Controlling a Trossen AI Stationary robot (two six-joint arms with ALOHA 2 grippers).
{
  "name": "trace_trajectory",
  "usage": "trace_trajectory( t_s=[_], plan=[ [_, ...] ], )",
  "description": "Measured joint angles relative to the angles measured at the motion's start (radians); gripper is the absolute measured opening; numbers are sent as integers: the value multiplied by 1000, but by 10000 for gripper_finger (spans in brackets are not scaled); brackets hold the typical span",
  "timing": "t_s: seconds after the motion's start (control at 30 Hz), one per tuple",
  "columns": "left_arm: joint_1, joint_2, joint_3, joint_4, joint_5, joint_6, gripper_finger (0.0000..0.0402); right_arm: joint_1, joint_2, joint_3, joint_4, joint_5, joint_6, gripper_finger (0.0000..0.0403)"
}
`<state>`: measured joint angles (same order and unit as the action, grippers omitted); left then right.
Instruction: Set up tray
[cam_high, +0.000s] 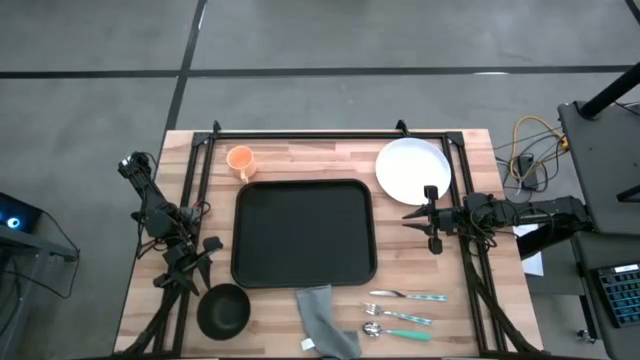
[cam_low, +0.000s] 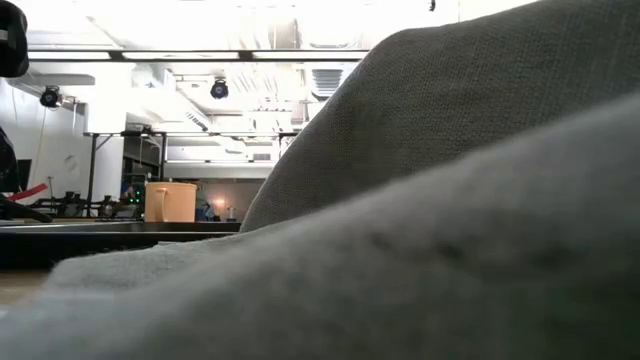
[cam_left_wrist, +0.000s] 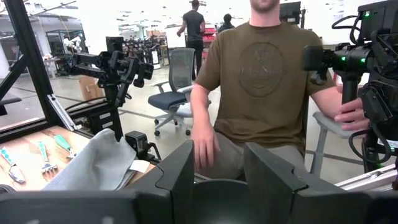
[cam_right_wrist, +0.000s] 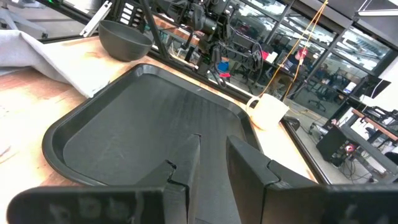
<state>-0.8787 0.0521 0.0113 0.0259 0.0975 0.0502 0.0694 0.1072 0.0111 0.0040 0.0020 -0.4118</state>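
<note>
It's a busy lab, with a person seated just past the near edge of the wooden table (cam_high: 300, 160). The tray (cam_high: 303, 233) lies bare in the middle of it. An orange cup (cam_high: 241, 159) stands off its far-left corner, a white plate (cam_high: 412, 168) off its far-right one. A black bowl (cam_high: 223, 309), a grey cloth (cam_high: 327, 318) and some cutlery (cam_high: 402, 312) lie along the near side.

The left gripper (cam_high: 190, 262) hovers at the left edge, between the tray and the bowl, fingers (cam_left_wrist: 177, 171) partly open. The right gripper (cam_high: 430, 222) hangs just off the tray's right rim, beside the plate, jaws narrow and holding nothing.

My worry is the plate: narrow jaws would likely shove it aside rather than straddle its rim. Cutlery lying flat could also slip a pinch.
</note>
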Motion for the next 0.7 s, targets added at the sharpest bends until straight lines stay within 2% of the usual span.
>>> trace_trajectory(
  t_s=[0.63,0.7],
  plan=[
    [0,0,-1,19,2,3,121,0,0,0,0,0,0,68],
    [0,0,-1,50,2,37,121,0,0,0,0,0,0,68]
  ],
)
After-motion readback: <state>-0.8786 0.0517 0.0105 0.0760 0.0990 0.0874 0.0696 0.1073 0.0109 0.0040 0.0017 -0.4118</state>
